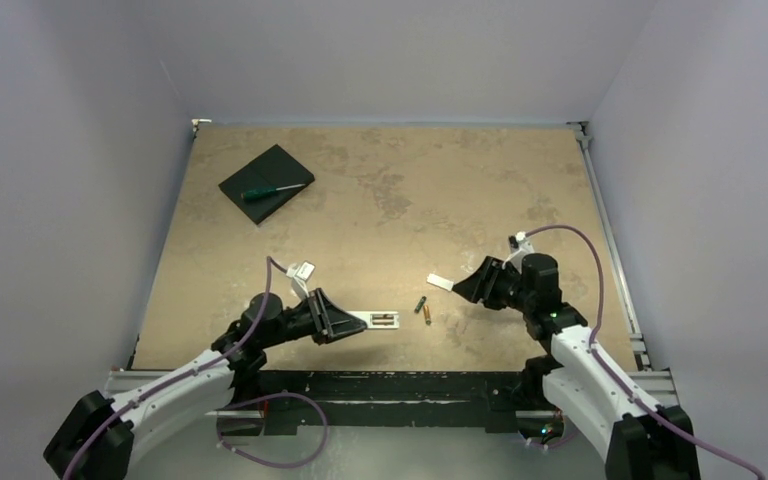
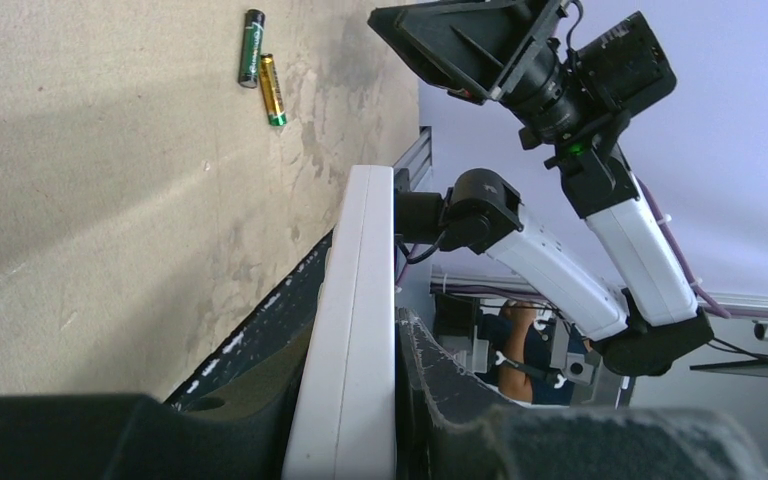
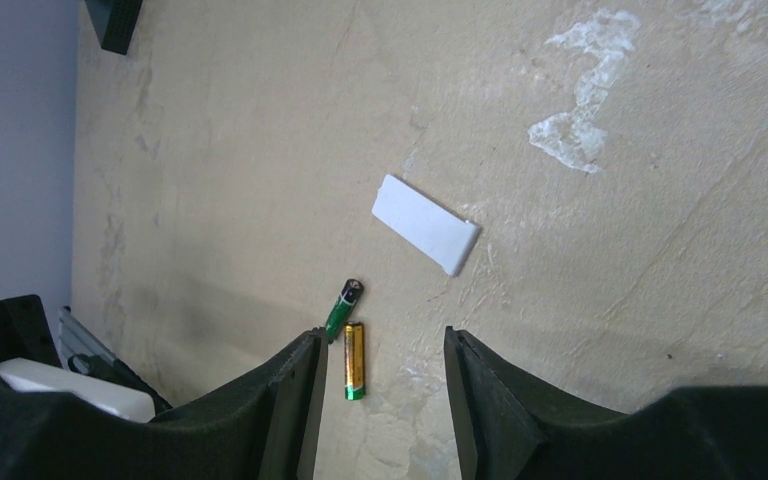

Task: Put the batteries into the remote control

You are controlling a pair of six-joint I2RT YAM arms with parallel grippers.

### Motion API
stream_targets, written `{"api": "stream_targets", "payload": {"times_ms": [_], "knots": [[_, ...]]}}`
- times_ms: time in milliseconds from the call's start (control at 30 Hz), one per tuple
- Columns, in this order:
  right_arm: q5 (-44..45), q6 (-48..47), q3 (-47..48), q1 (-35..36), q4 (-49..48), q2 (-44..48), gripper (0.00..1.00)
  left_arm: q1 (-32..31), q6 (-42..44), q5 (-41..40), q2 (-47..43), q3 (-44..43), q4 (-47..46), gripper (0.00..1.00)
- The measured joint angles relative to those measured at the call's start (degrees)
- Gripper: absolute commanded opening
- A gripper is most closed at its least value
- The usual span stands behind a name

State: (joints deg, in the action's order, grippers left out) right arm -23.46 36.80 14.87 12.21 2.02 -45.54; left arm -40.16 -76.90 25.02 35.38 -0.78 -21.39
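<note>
Right wrist | my right gripper [image 3: 380,345] spread above batteries [image 3: 354,362] | I'd centre on gold; green seems half-hidden | left gripper [image 2: 352,420] pinching remote control [image 2: 358,260]

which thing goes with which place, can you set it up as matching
1 slim white plastic remote control
2 two small green-and-gold cylindrical batteries
3 green-handled metal screwdriver
4 thin white rectangular plate

a on the flat black square pad
b side by side on the table
c clamped in the left pincer
d alone, flat on the table

Pairs: 1-c, 2-b, 3-a, 4-d
</note>
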Motion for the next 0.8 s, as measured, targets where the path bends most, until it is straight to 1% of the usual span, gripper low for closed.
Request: {"api": "stream_targets", "payload": {"times_ms": [133,233,333,500,800], "knots": [[1.51,0.02,0.04,2.95,1.86,0.85,0.53,0.00,0.00,0.02,7.56,0.02,-5.57,0.00],[4.66,0.09,0.92,8.13,3.43,0.68,0.53,-0.02,-0.04,0.00,13.44,0.02,-10.16,0.00],[8.46,0.28,3.02,13.86,4.28,-0.76,0.52,-0.04,-0.02,-0.20,17.27,0.02,-14.32,0.00],[13.51,0.59,4.83,18.27,4.20,-3.19,0.50,-0.04,0.00,-0.94,20.11,0.04,-17.55,0.00],[19.54,1.05,6.58,23.12,4.28,-7.06,0.49,-0.04,0.28,-2.36,23.98,0.04,-18.45,0.00]]}}
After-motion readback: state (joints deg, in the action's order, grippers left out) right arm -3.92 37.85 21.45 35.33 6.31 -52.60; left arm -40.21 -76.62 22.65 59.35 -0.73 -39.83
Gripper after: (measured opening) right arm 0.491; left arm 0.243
